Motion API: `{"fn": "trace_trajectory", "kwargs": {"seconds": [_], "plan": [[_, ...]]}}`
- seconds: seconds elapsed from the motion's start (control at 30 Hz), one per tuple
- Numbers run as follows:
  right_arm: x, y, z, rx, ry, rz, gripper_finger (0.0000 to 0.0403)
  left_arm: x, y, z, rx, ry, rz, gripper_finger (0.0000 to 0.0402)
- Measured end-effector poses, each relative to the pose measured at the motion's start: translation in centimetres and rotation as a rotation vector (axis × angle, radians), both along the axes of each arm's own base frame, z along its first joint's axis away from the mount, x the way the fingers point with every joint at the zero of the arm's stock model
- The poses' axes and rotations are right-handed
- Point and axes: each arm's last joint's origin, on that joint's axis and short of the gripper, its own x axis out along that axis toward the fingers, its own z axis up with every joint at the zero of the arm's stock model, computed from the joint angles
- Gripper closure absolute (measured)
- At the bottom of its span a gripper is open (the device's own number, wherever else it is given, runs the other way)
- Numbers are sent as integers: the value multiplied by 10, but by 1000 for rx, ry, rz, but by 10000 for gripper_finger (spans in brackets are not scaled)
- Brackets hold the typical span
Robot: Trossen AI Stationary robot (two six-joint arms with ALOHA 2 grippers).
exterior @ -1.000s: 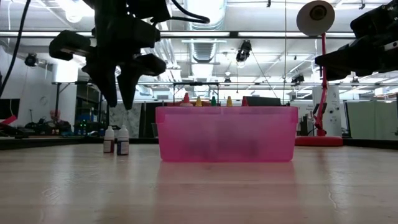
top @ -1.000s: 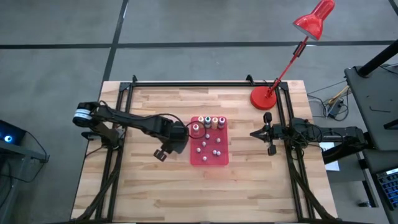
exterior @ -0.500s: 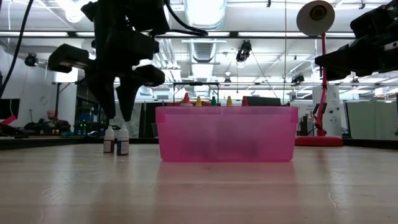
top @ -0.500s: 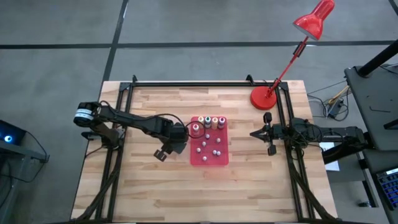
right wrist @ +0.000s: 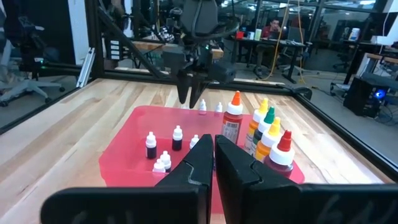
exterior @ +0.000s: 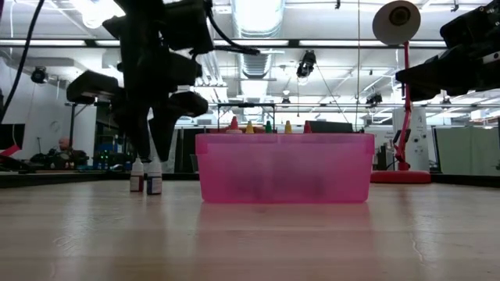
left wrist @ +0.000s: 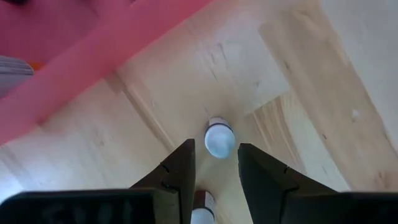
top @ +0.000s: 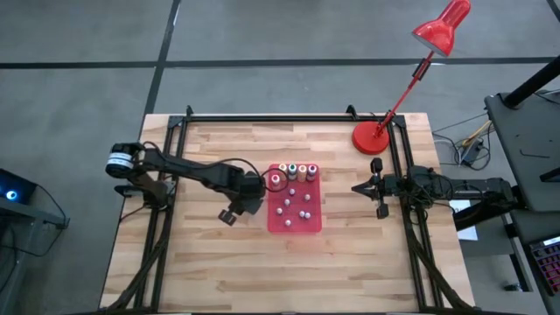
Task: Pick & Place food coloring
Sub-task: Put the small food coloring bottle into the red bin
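Currently the left gripper (exterior: pixel 150 148) hangs just beside the left wall of the pink tray (top: pixel 313 224), directly above two small food coloring bottles (exterior: pixel 146 176) that stand side by side on the wooden worktop (top: pixel 219 262), outside the tray. Its jaws are partly open and point downward. The left wrist view shows the white cap of one bottle (left wrist: pixel 219 138) just ahead of the two fingers (left wrist: pixel 180 174), in line with the gap between them, and the second bottle (left wrist: pixel 203 210) lying between them nearer the wrist. No bottle is gripped.

Inside the tray, several more tiny white-capped bottles (top: pixel 294 207) stand loosely apart on the floor. A row of taller bottles (right wrist: pixel 264 134) with orange, yellow, green and red caps lines the tray's far side.

The right gripper (top: pixel 357 187) rests to the right of the tray, well apart from it, with its jaws closed and empty. A red desk lamp (top: pixel 372 137) stands at the worktop's far right corner.
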Motion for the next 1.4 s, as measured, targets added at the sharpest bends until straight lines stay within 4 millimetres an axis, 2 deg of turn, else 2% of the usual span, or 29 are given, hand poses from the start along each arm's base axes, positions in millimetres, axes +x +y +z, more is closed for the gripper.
{"fn": "trace_trajectory", "kwargs": {"seconds": [0.33, 1.4], "plan": [[0, 0, 0, -1, 3, 0, 394, 6, 1, -16, -17, 58, 2, 307], [0, 0, 0, 0, 4, 0, 394, 9, 0, -15, -45, 26, 11, 307]]}}
